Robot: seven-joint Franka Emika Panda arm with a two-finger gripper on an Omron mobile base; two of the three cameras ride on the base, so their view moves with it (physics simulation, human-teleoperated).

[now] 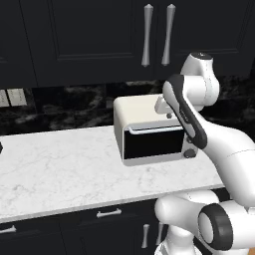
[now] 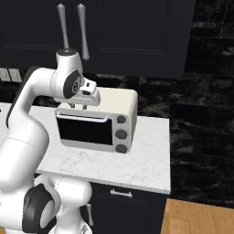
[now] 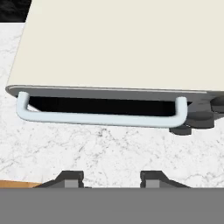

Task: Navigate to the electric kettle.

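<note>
Hanging above a cream toaster oven (image 1: pixel 149 130), the fingers (image 3: pixel 107 178) point down at it, and in the hand view their two dark tips sit apart with bare marble between them, released and holding nothing. From that camera the oven's flat cream top (image 3: pixel 118 43) spreads wide, with its pale bar handle (image 3: pixel 100 117) running along the front edge over the dark door, and dark knobs (image 3: pixel 199 120) bunched at one end. The oven stands on a white marble table (image 1: pixel 60 169), its glass door facing outward and three round knobs (image 2: pixel 121 134) stacked down the side nearer the table's end. In the right base view the white arm (image 2: pixel 32 119) bends up and over, its hand (image 2: pixel 87 93) just over the oven's front top edge. Dark upper cabinets (image 1: pixel 89 40) with long grey handles (image 1: pixel 147 35) hang behind, above a black stone backsplash (image 1: pixel 64 104). Dark drawers (image 1: pixel 107 213) with small grey pulls run below the table. At the right the table ends beside wooden floor (image 2: pixel 201 217). As for the electric kettle, I cannot tell where it stands; a small dark sliver (image 1: pixel 1 148) at the far left edge of the table is too cut off to identify.
</note>
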